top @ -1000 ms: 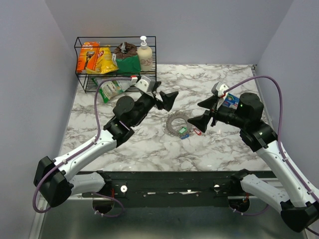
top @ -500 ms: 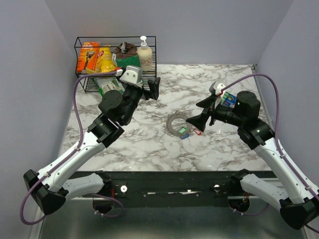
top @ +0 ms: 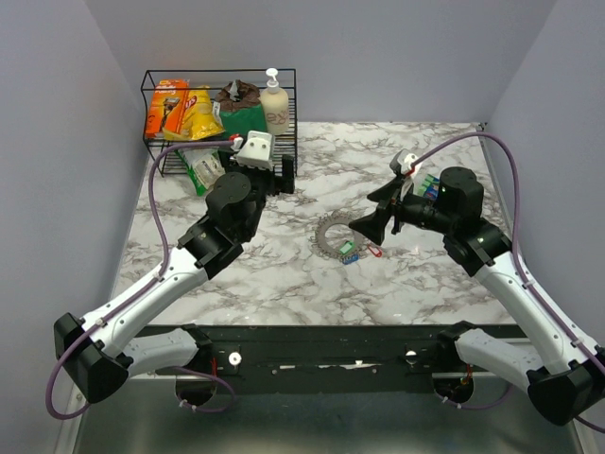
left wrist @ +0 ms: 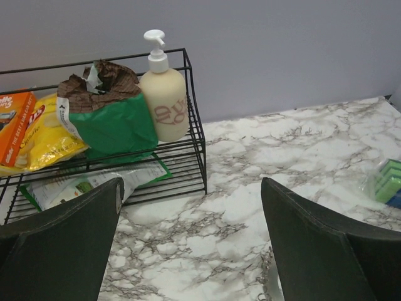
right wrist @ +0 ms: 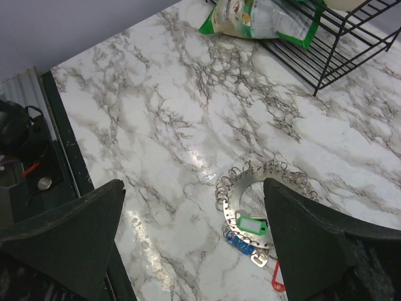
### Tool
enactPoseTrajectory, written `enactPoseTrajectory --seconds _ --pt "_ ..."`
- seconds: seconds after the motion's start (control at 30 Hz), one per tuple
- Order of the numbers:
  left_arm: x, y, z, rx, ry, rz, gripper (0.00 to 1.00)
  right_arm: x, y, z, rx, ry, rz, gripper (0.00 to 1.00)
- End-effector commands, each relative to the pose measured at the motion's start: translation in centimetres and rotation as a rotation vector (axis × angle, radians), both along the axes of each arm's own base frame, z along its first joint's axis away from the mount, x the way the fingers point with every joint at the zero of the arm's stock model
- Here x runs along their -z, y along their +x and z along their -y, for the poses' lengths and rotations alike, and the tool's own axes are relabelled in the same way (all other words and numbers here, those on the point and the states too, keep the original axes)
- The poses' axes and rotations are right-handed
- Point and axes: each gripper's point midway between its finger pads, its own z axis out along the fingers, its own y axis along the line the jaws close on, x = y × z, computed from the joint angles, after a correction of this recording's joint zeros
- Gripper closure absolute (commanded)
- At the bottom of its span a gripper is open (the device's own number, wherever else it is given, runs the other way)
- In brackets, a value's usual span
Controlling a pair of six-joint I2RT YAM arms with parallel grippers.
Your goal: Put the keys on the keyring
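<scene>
The keyring (top: 333,235), a flat grey metal ring edged with small split rings, lies mid-table; it also shows in the right wrist view (right wrist: 250,185). A green tag (right wrist: 252,224), a blue tag (right wrist: 238,241) and a red tag (right wrist: 277,283) lie at its near edge, with a silver key by them. The same tags show small in the top view (top: 352,251). My right gripper (top: 378,210) is open and empty, hovering just right of the ring. My left gripper (top: 281,175) is open and empty, raised near the wire rack, well left of the ring.
A black wire rack (top: 219,118) at the back left holds snack bags, a green packet and a soap bottle (left wrist: 164,94). A green-and-white packet (top: 205,170) lies under it. A green and blue packet (left wrist: 385,182) sits at the right, near the right arm.
My left gripper has swung back and left from beside the keyring toward the rack. My right gripper has edged slightly left. Ring and tags have not moved.
</scene>
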Motion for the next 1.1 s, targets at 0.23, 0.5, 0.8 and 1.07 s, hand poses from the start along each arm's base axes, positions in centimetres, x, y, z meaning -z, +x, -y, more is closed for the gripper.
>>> enactPoseTrajectory --seconds 0.23,0.5,0.8,1.07 --pt "6.6 1.2 2.7 0.047 -0.032 -0.193 0.01 4.1 6.0 3.5 0.397 -0.033 -0.079 0.00" --pt "11.4 1.6 3.1 0.067 -0.071 -0.298 0.01 10.3 8.2 7.4 0.697 -0.099 -0.188 0.00" --pt "16.3 2.5 1.4 0.054 -0.173 -0.465 0.01 12.5 8.2 14.3 1.105 -0.067 -0.173 0.00" --pt "17.9 3.0 -2.9 -0.083 -0.217 -0.489 0.01 13.3 7.5 17.6 1.286 -0.070 -0.155 0.00"
